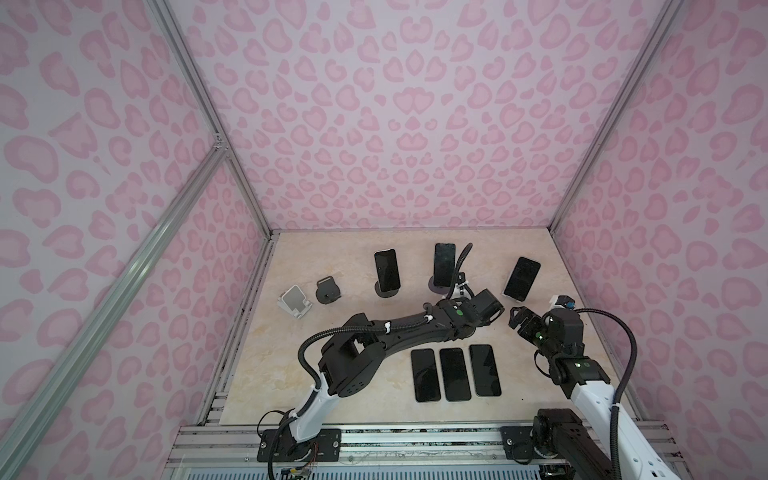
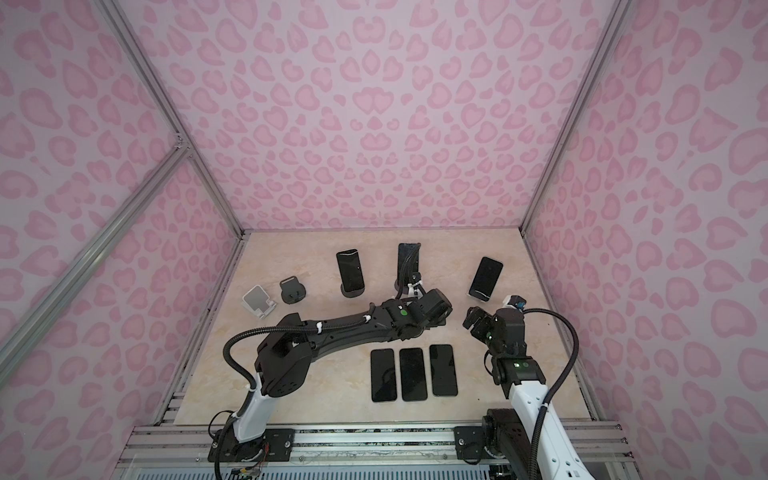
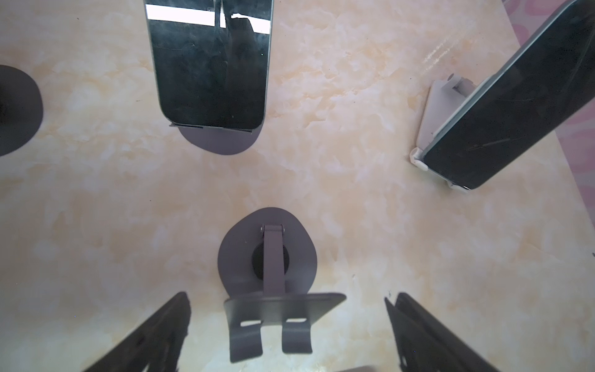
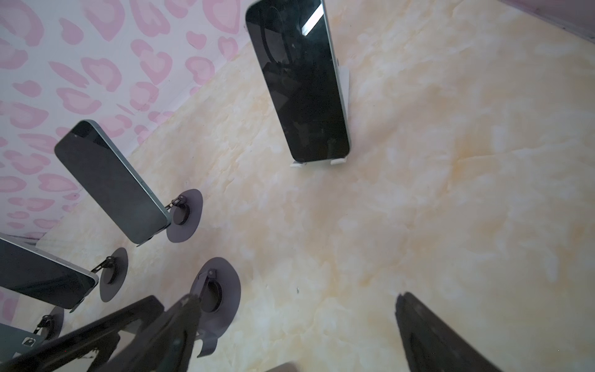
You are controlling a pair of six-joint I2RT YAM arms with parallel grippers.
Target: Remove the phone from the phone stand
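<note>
Three dark phones lean on stands along the back in both top views: a left one (image 1: 386, 272) (image 2: 351, 272), a middle one (image 1: 444, 266) (image 3: 209, 61) on a grey stand and a right one (image 1: 521, 278) (image 4: 302, 83) on a white stand (image 3: 428, 122). My left gripper (image 1: 492, 309) (image 3: 289, 338) reaches across the middle and stands open, its fingers (image 3: 154, 335) on either side of an empty grey phone stand (image 3: 267, 280) (image 4: 215, 290). My right gripper (image 1: 517, 316) (image 4: 306, 338) hangs open and empty beside it, in front of the right phone.
Three phones (image 1: 455, 374) lie flat side by side on the marble table (image 1: 291, 374) near the front. An empty white stand (image 1: 294, 301) and an empty black stand (image 1: 327, 289) sit at the back left. Pink patterned walls (image 1: 415, 124) enclose the table.
</note>
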